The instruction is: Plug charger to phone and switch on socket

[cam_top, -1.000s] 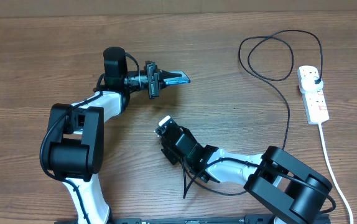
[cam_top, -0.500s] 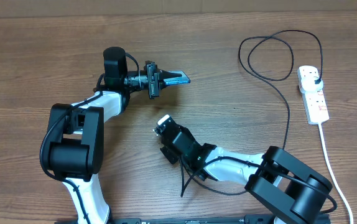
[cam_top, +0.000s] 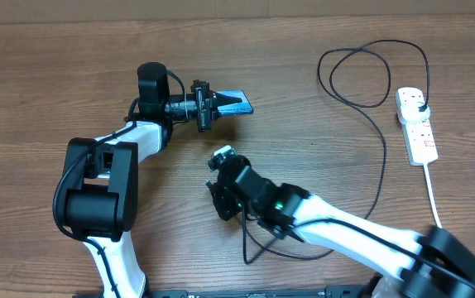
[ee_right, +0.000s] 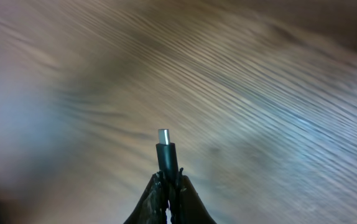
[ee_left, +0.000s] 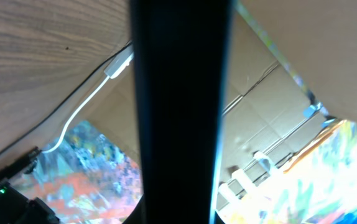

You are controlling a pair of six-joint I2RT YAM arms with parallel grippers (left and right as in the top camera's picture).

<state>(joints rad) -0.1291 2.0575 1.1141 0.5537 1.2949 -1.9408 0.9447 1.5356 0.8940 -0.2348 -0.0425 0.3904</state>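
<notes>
My left gripper is shut on the phone, holding it above the table with its light-blue screen showing. In the left wrist view the phone fills the middle as a dark bar. My right gripper is shut on the charger's connector end, whose metal tip sticks out past the fingers. It sits below and slightly left of the phone, apart from it. The black charger cable loops at the back right and runs to a white plug in the white socket strip.
The socket strip's thick white cord runs down the right side toward the table's front edge. A length of black cable hangs under my right arm. The wooden table lies under everything.
My right arm has stretched out, and its gripper with the connector has moved slightly up and right toward the phone. The left gripper and phone have not moved.
</notes>
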